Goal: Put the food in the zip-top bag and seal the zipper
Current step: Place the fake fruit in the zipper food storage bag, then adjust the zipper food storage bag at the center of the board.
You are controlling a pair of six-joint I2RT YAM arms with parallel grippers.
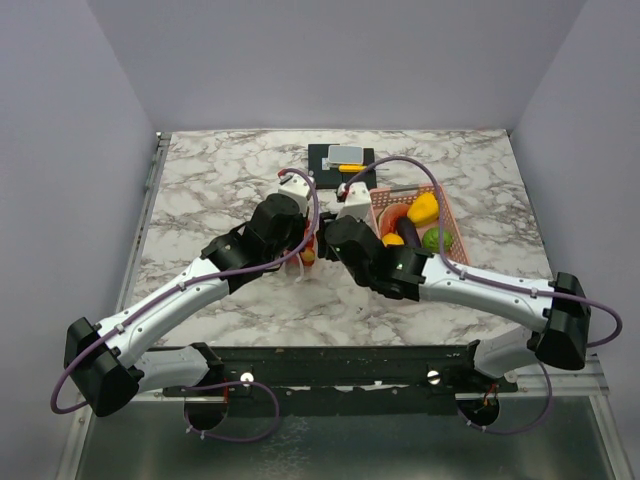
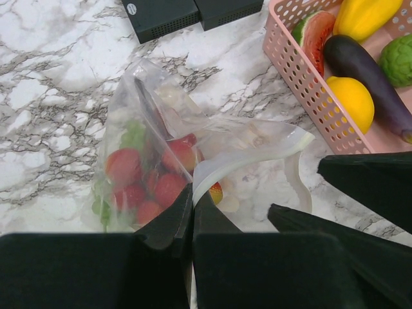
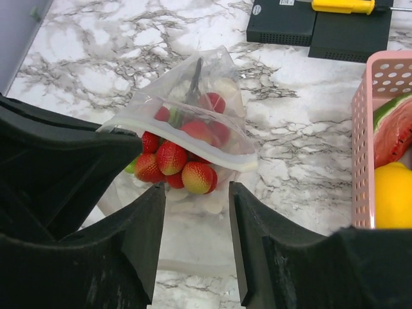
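We see one zip-top bag [image 3: 219, 74] lying near the middle of the marble counter [image 2: 51, 96]. Its mouth is open. Inside are red strawberries [image 3: 170, 158]. We count at least six, but some hide behind others, so we cannot be sure of the full number. There is a bit of green in the bag too.

The left gripper [image 2: 192, 196] has its two fingers pressed together, and they pinch the white rim of the bag at one side of the mouth. The right gripper [image 3: 196, 193] has its two fingers apart. It holds nothing, and the bag sits just past its tips.

To the right of the bag stands one pink basket [image 2: 290, 58] with holes in its wall. Five pieces of food lie in it: one watermelon slice [image 2: 312, 32], one long yellow fruit [image 2: 364, 16], one purple eggplant [image 2: 367, 71], one lemon [image 2: 351, 103] and one bumpy green fruit [image 2: 399, 61].

Near the far edge of the counter sit two black boxes [image 3: 283, 22], side by side. One yellow tool [image 3: 341, 5] lies on top of them.
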